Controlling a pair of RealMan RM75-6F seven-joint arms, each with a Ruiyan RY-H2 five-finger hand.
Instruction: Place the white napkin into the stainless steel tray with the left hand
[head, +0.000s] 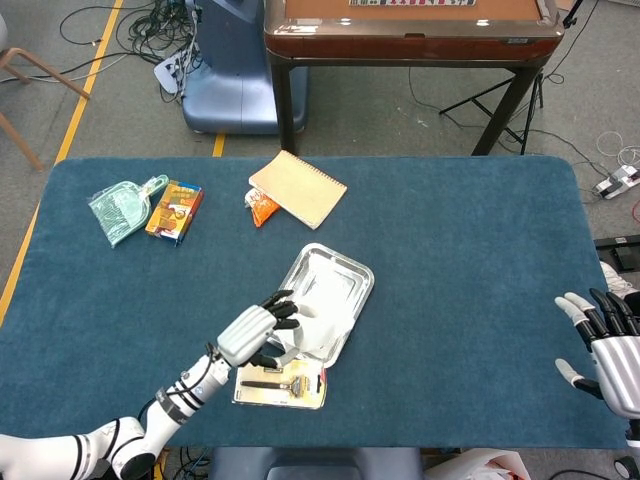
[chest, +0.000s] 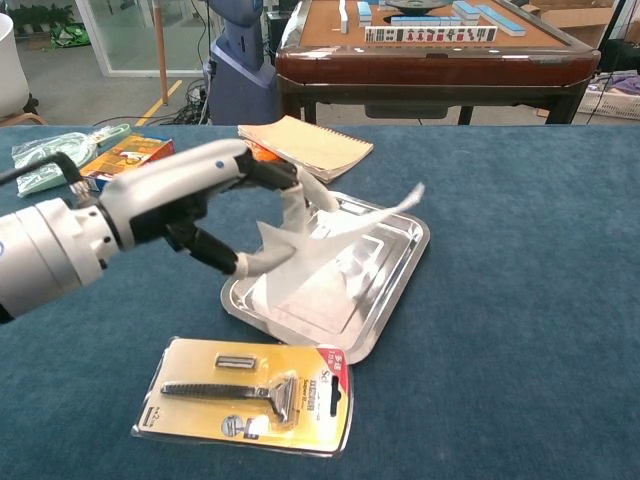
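- White napkin (chest: 330, 245), thin and crumpled, is pinched by the left hand (chest: 215, 215), draping into the shiny stainless steel tray (chest: 395, 285).
- Right hand (head: 605, 345) rests with fingers spread, grasping nothing, on the blue felt desk (head: 470, 250).

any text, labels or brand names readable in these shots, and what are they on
None can be read.
Razor card: print on the yellow backing and a red corner patch, too small to read.
Orange box: printed front, too blurred.
Orange packet beside the notebook: no legible lettering.
Tiles on the far brown table: markings too small.
The white napkin that the left hand holds over the stainless steel tray is blank.
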